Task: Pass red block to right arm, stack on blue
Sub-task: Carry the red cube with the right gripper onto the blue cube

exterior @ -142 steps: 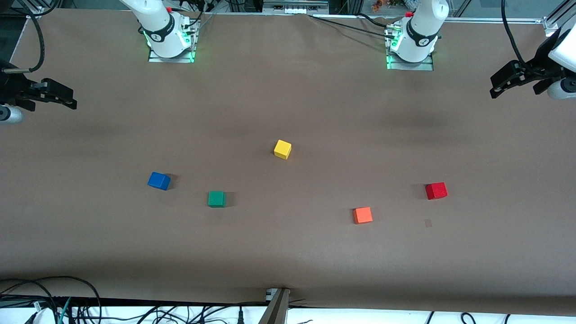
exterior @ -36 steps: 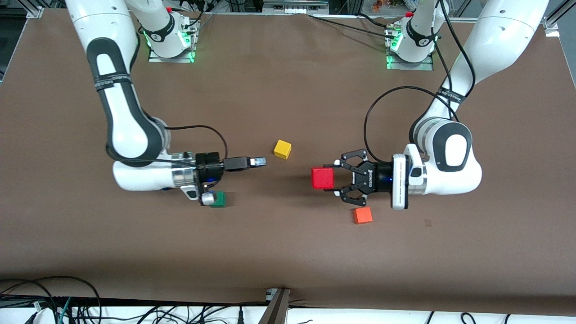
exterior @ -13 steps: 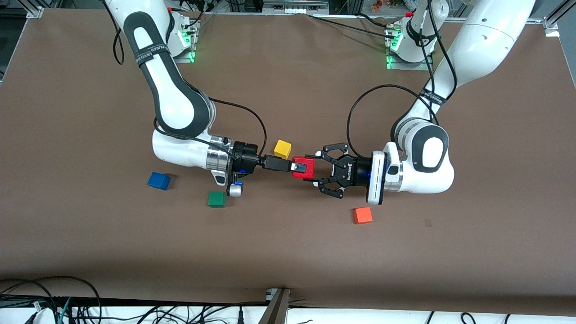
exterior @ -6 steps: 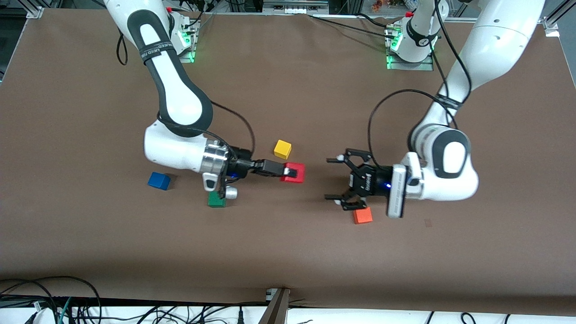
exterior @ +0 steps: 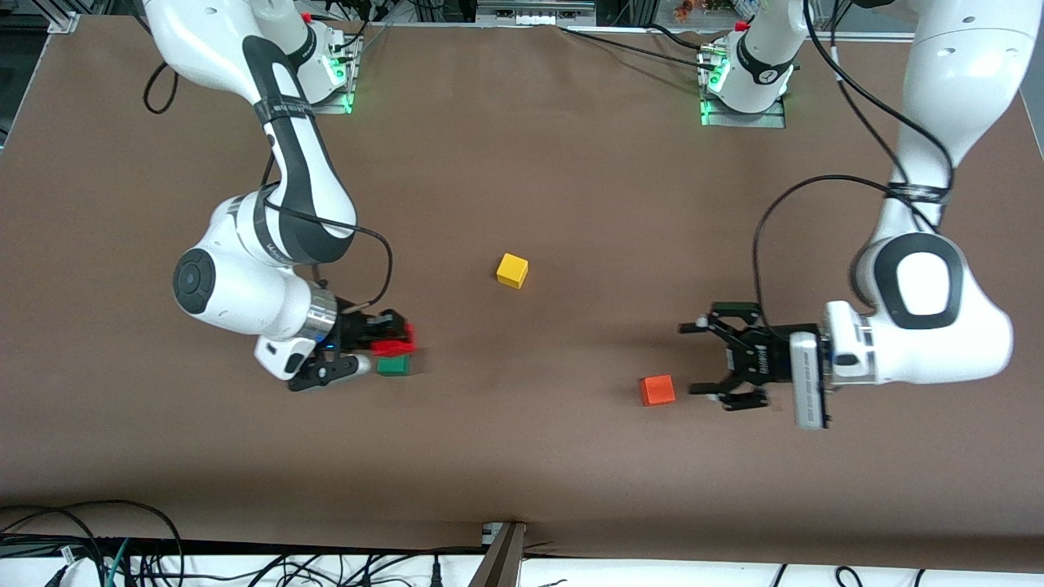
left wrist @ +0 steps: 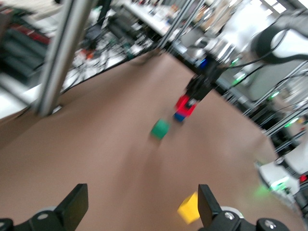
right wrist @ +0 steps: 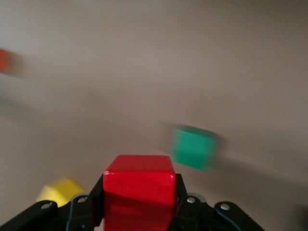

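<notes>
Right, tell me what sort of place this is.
Most likely a robotics lab. Two white arms are bolted along one edge of a brown-covered table scattered with small test cubes such as the yellow cube and orange cube. Loose cables trail along the table's edge, and cluttered workbenches show in the left wrist view.

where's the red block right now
The red block is clamped in the right tool, up off the table toward the right arm's end, just above the green cube.
</notes>
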You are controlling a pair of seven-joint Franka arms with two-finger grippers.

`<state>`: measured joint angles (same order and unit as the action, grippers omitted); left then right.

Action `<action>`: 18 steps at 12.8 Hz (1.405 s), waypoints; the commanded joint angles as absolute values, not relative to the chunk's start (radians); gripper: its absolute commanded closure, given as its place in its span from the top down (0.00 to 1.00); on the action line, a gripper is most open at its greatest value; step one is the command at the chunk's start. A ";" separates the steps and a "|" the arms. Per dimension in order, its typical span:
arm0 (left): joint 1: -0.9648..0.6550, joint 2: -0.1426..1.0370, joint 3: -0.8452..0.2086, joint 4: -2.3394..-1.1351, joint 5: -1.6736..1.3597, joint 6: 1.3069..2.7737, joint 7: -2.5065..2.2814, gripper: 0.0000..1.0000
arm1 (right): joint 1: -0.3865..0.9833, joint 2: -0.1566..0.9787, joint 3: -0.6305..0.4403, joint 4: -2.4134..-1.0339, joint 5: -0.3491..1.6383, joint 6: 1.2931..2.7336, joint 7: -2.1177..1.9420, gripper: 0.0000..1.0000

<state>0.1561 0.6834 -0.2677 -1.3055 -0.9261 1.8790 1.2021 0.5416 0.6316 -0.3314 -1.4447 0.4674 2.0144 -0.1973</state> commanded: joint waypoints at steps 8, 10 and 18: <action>0.288 0.413 -0.157 -1.279 -0.078 1.801 0.942 1.00 | 0.557 0.487 -0.483 -1.829 0.221 2.186 -0.193 0.00; 0.291 0.359 -0.153 -1.278 0.020 1.723 0.869 1.00 | 0.557 0.468 -0.485 -1.882 0.221 2.258 -0.148 0.00; 0.245 0.238 -0.190 -1.206 0.166 1.445 0.436 1.00 | 0.557 0.482 -0.483 -1.924 0.224 2.376 -0.086 0.00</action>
